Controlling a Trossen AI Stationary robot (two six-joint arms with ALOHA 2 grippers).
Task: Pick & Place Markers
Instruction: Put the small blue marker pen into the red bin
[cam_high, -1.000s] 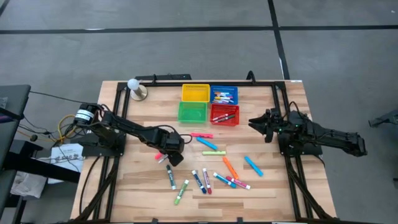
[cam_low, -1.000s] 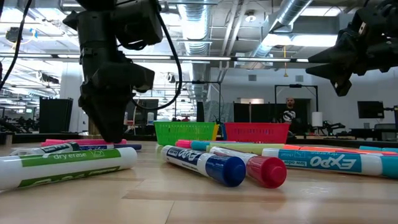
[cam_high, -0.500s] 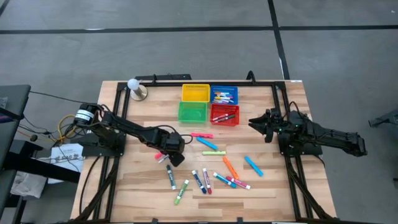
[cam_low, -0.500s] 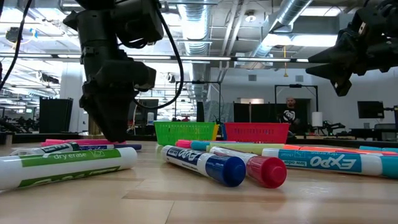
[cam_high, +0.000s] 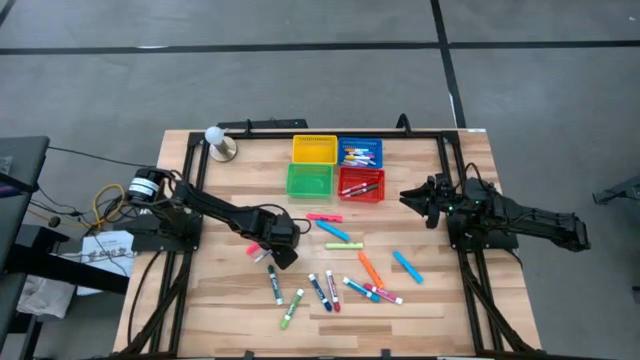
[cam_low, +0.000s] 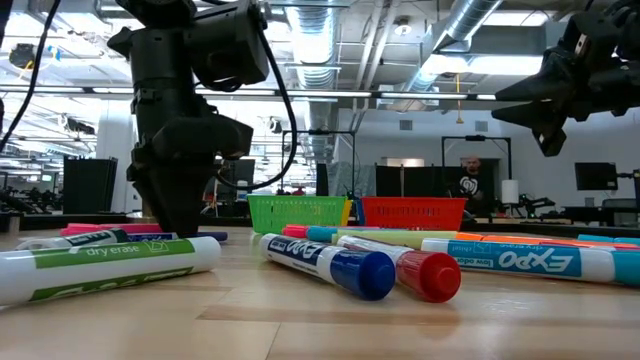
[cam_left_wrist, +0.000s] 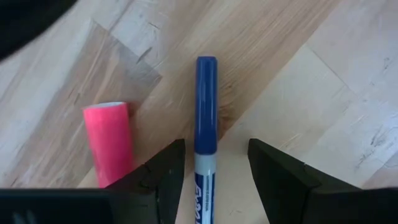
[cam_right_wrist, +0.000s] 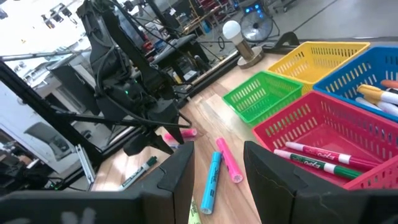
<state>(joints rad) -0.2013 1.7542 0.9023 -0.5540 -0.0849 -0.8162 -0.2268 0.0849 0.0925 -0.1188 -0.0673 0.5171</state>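
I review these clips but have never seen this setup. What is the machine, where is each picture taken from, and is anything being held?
Two dark robot arms work at a wooden table. One picture looks straight down, one sits at table height, and two ride on the wrists. Loose markers lie scattered near four mesh baskets; the red and blue baskets already hold some. The left gripper is down at the table, fingers open either side of a blue marker, not yet closed. A pink marker lies beside it. The right gripper waits at the right side, holding nothing.

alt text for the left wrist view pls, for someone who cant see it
The left gripper hangs open over a wooden table, its two dark fingers either side of a blue marker. A pink marker lies beside it, outside the fingers.
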